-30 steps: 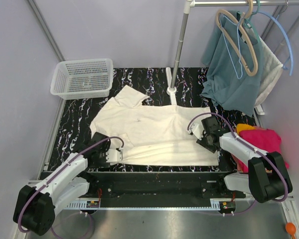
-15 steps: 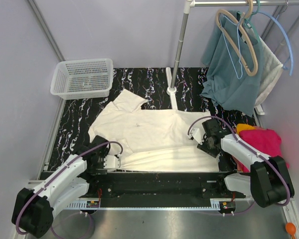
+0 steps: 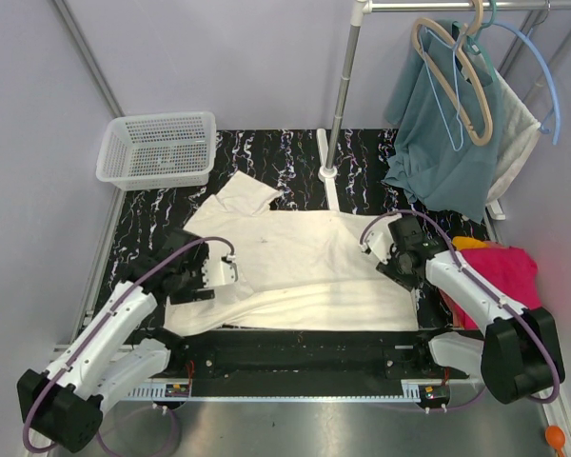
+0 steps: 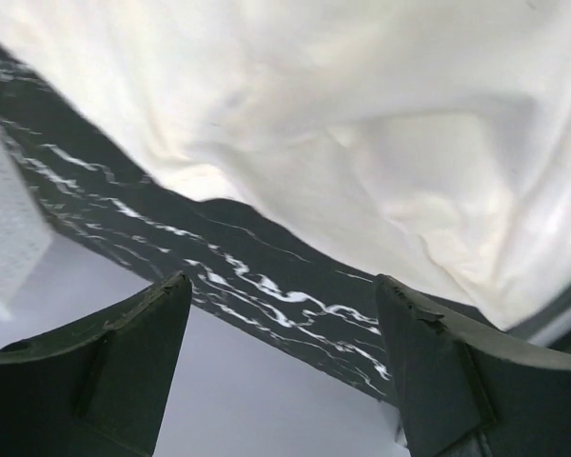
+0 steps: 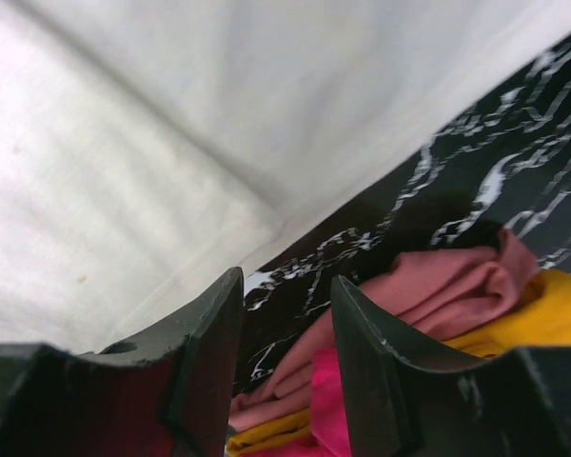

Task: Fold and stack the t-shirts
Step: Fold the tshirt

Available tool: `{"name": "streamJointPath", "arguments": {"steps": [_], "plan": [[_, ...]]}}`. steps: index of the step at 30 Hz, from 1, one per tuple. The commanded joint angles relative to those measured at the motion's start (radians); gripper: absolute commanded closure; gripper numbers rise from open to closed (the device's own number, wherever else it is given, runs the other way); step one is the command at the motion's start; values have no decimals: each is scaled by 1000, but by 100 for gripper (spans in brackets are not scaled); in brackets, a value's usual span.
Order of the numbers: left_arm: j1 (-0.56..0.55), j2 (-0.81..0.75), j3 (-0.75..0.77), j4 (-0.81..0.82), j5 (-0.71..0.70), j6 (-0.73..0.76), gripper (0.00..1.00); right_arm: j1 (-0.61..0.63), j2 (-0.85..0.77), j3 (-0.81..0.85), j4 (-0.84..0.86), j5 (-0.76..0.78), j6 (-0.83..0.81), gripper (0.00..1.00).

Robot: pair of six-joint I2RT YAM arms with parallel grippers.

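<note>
A large cream t-shirt (image 3: pixel 300 267) lies spread on the black marbled table (image 3: pixel 143 238), its near hem along the front edge. My left gripper (image 3: pixel 219 274) hangs over the shirt's left side, open and holding nothing. In the left wrist view the left gripper (image 4: pixel 284 286) frames bare table, with the cream t-shirt (image 4: pixel 362 124) beyond it. My right gripper (image 3: pixel 394 253) sits at the shirt's right edge. From the right wrist the right gripper (image 5: pixel 285 283) is open and empty, the cream t-shirt (image 5: pixel 124 143) to its left. Folded pink (image 3: pixel 509 271) and orange (image 3: pixel 468 245) t-shirts are stacked at the right.
A white mesh basket (image 3: pixel 158 148) stands at the back left. A rack pole (image 3: pixel 339 105) rises from the table's back middle. A teal garment (image 3: pixel 443 143) hangs on hangers at the back right. The folded pink stack (image 5: pixel 428 286) lies close beyond my right fingers.
The left gripper drew back and up off the shirt's near hem. The shirt's near left corner now trails further toward the front left.
</note>
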Motion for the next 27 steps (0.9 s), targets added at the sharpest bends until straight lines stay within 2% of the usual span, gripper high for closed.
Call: {"name": "streamJointPath", "arguments": {"steps": [1,4,8,11,19,27], "plan": [[5,43,62,136,31,-24,16,5,26,67,122,76,51,50],[48,120,92,226,99,-36,13,-12,78,103,197,81,92,50],[143,290,203,239,294,-70,12,-104,196,232,233,-65,172,50],[170,407,290,237,368,-82,11,-167,314,332,236,-152,214,48],[192,609,457,242,432,-85,11,-228,586,533,236,-215,220,46],[203,753,566,243,437,-100,12,-270,733,656,231,-255,203,46]]}}
